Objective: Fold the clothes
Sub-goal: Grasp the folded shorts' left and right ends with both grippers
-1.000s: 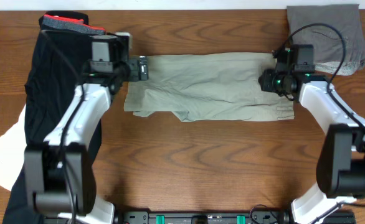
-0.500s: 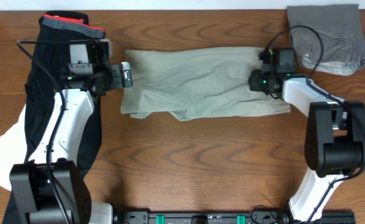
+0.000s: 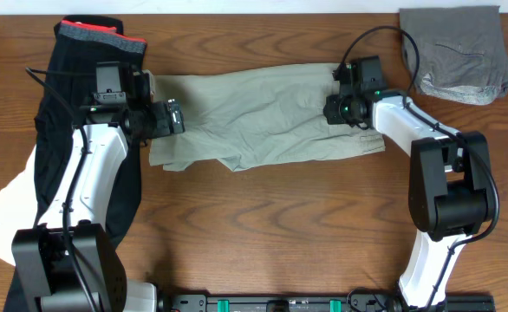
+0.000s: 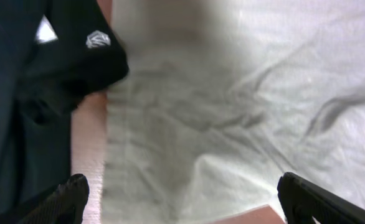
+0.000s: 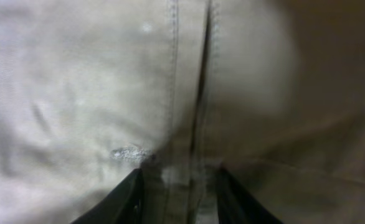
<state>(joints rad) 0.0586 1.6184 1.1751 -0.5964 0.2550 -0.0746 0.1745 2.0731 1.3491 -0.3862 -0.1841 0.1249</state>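
Note:
The pale khaki-green trousers [image 3: 263, 121] lie wrinkled across the middle of the table, and their cloth fills the left wrist view [image 4: 232, 112] and the right wrist view [image 5: 83, 93]. My left gripper [image 3: 174, 118] hangs open over their left end, with its fingers [image 4: 182, 199] wide apart and nothing between them. My right gripper [image 3: 332, 109] sits on their right part. Its fingers [image 5: 176, 193] are part open, on either side of a stitched seam fold. A darker grey folded garment [image 3: 458, 52] lies at the back right, apart from both grippers.
A black garment [image 3: 59, 104] with a red and grey waistband [image 3: 94, 33] runs down the left side, under my left arm, and shows in the left wrist view [image 4: 27, 93]. A white cloth [image 3: 3, 217] lies at the front left. Bare wood table [image 3: 271, 234] in front.
Both grippers have moved left. The trousers have slid left with them, away from the grey garment. My right gripper has swung inward from the trousers' right end.

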